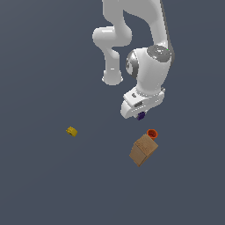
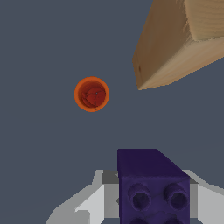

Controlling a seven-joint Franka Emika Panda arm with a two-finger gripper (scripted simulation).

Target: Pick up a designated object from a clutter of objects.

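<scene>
Grey bench [image 1: 44, 184] carries a yellow chunk [image 1: 71, 131], far off, and an orange cup [image 2: 92, 94] beside a tan box [image 2: 183, 39]. Pincer [image 2: 153, 197] apparently clamps the purple block [image 2: 153, 183] above them.

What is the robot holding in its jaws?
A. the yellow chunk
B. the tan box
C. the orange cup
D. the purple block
D. In the wrist view the purple block sits between the jaws, while the orange cup and tan box lie apart from it on the floor.
</scene>
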